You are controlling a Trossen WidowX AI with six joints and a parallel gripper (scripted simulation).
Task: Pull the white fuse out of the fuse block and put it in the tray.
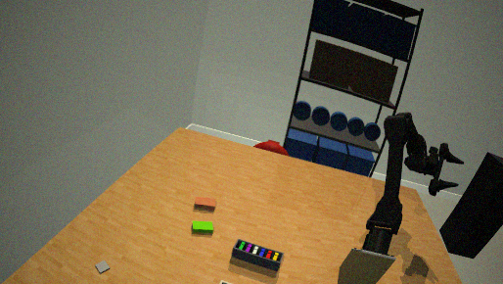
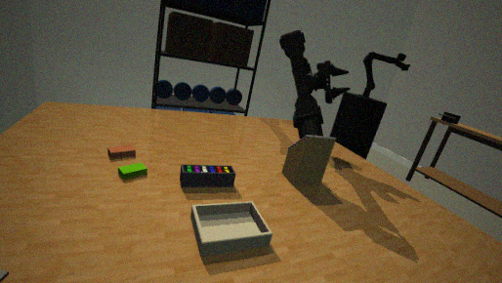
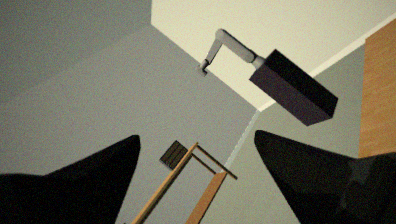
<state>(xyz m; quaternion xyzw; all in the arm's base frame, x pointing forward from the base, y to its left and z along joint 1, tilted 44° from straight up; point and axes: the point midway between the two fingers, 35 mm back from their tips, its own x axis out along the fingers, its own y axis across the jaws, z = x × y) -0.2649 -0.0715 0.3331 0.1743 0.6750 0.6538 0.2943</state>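
Note:
The white fuse (image 1: 255, 250) (image 2: 204, 169) sits in the dark fuse block (image 1: 255, 261) (image 2: 207, 181), third from the left, between the purple and blue fuses. Green, red and yellow fuses are also in the block. The pale tray (image 2: 235, 242) stands in front of the block in the exterior view, with no fuse visible in it; the top view shows only a sliver of its edge. My gripper (image 1: 460, 173) (image 2: 348, 81) (image 3: 199, 138) is open with nothing between its fingers. It is raised far to the right of the block and points away from it.
A bright green block (image 1: 203, 226) (image 2: 133, 169) and an orange block (image 1: 205, 203) (image 2: 121, 150) lie left of the fuse block. A grey upright panel (image 1: 364, 266) (image 2: 309, 162) stands by the arm's base. A small grey square (image 1: 102, 266) lies at the left.

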